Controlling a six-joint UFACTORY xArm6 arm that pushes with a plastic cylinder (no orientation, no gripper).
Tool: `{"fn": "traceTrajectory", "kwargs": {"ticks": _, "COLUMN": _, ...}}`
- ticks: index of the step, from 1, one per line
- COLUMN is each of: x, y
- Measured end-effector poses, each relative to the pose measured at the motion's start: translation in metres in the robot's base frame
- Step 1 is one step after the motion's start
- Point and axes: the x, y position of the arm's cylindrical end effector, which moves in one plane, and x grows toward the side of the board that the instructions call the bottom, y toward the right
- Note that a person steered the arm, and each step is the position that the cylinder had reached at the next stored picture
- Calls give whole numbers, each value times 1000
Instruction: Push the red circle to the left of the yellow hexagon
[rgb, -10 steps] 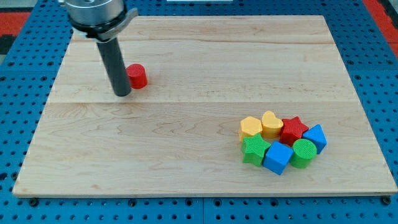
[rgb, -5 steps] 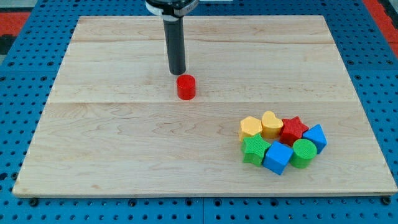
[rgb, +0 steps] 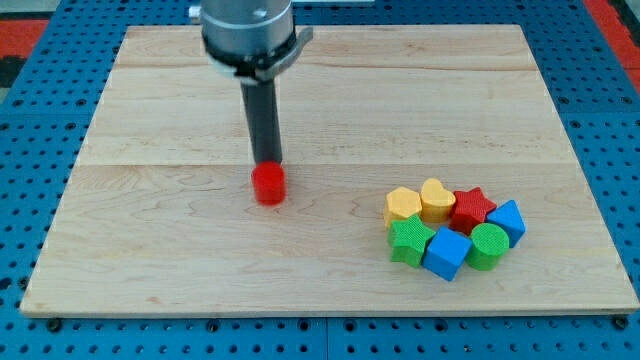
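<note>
Pale wooden board (rgb: 200, 260), made of glued planks, fills most of the view and rests on a blue perforated table (rgb: 20, 160). Above it the arm's grey metal mount (rgb: 247, 35) enters from the view's top, and a straight dark rod (rgb: 263, 115) descends from it. There is no pincer on this arm, only the rod, so nothing spreads or pinches. My tip (rgb: 266, 161) sits at the top edge of the small red circle block (rgb: 268, 184), touching or just short of it; the blur on the block makes that hard to settle. The red circle lies near the board's middle, slightly towards the view's left, well apart from the other blocks.

Those form a tight cluster at the view's lower right. The yellow hexagon (rgb: 403, 204) is its leftmost upper piece, with a yellow heart (rgb: 437, 198) just beside it, then a red star (rgb: 472, 209) and a blue block (rgb: 507, 220) at the right end. Below them sit a green star (rgb: 410, 241), a blue cube (rgb: 446, 254) and a green cylinder (rgb: 488, 245).
</note>
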Motion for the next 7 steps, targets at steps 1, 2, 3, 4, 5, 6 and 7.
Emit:
{"fn": "traceTrajectory", "kwargs": {"ticks": 1, "x": 30, "y": -4}}
{"fn": "traceTrajectory", "kwargs": {"ticks": 2, "x": 34, "y": -73}}
{"fn": "traceTrajectory", "kwargs": {"ticks": 3, "x": 89, "y": -48}}
{"fn": "traceTrajectory", "kwargs": {"ticks": 4, "x": 67, "y": 22}}
{"fn": "traceTrajectory", "kwargs": {"ticks": 5, "x": 65, "y": 36}}
{"fn": "traceTrajectory", "kwargs": {"ticks": 6, "x": 55, "y": 30}}
{"fn": "traceTrajectory", "kwargs": {"ticks": 7, "x": 57, "y": 84}}
